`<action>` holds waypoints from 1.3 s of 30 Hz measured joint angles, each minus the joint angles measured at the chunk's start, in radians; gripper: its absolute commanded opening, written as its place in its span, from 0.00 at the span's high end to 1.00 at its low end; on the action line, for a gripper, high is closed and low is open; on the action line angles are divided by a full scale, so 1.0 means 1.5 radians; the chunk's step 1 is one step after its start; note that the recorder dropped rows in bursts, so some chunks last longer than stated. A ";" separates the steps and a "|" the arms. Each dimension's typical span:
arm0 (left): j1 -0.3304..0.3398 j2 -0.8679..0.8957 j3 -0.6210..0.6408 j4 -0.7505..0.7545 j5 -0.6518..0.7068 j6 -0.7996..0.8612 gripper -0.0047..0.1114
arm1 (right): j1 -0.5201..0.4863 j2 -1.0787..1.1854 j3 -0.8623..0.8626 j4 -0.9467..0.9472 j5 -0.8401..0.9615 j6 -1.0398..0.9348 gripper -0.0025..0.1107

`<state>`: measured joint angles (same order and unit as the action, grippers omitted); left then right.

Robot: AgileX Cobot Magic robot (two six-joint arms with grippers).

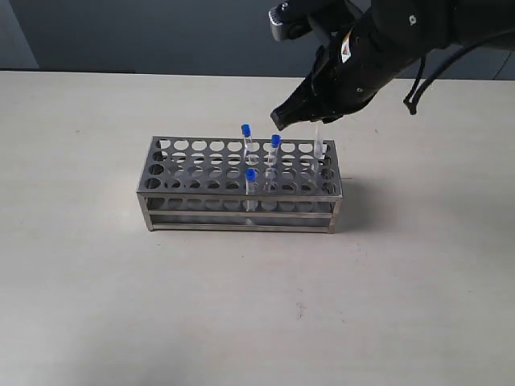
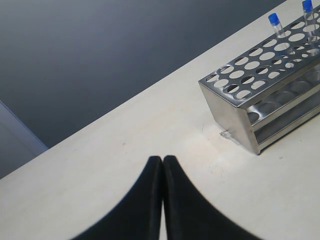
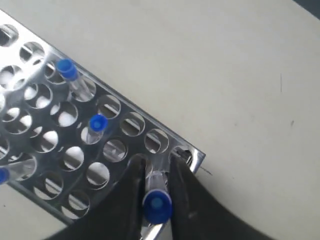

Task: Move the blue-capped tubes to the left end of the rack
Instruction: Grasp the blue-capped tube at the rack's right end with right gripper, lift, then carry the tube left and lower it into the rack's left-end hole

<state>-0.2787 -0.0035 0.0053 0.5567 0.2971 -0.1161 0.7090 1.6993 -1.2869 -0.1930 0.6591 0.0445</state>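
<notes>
My right claw (image 3: 156, 169) pinches one blue-capped tube (image 3: 157, 206) at the right end of the rack (image 1: 201, 194), the thin clear stem partly in a hole. Three other blue-capped tubes (image 1: 275, 141) stand upright around the middle. None sits at the left end, so I judge the whole job remains. The rack is shiny grey metal, pierced with round holes, on a matte pale table (image 1: 96, 281). My left claw (image 2: 163, 162), pressed together, holds nothing.

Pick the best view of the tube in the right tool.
Right wrist view: the held tube, cap and all, sits in the right tool. Exterior view shows only its clear body; left wrist view misses it.
</notes>
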 measured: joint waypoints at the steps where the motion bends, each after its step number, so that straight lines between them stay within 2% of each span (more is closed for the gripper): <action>1: 0.000 0.000 0.000 0.000 0.000 0.000 0.95 | 0.003 -0.011 0.000 -0.005 0.000 0.000 0.98; 5: 0.000 0.000 0.000 0.000 0.000 0.000 0.95 | 0.023 -0.041 -0.009 -0.005 0.000 0.007 0.98; 8: 0.000 0.000 0.000 0.000 0.000 0.000 0.95 | 0.049 -0.040 -0.060 0.018 -0.001 0.001 0.98; 14: 0.000 0.000 0.000 0.000 0.000 0.000 0.95 | 0.090 0.094 -0.263 0.167 0.044 -0.155 0.98; 20: 0.000 0.000 0.000 0.000 0.000 0.000 0.95 | 0.111 0.233 -0.416 0.196 0.130 -0.208 0.98; 24: 0.000 0.000 0.000 0.000 0.000 0.000 0.95 | 0.118 0.294 -0.483 0.206 0.145 -0.227 0.98; 31: 0.000 0.000 0.000 0.000 0.000 0.000 0.95 | 0.118 0.343 -0.545 0.220 0.141 -0.235 0.98; 39: 0.000 0.000 0.000 0.000 0.000 0.000 0.95 | 0.118 0.376 -0.551 0.225 0.142 -0.236 0.98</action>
<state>-0.2787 -0.0035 0.0053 0.5567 0.2971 -0.1161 0.8855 2.2637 -2.1139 0.1439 0.8720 -0.3102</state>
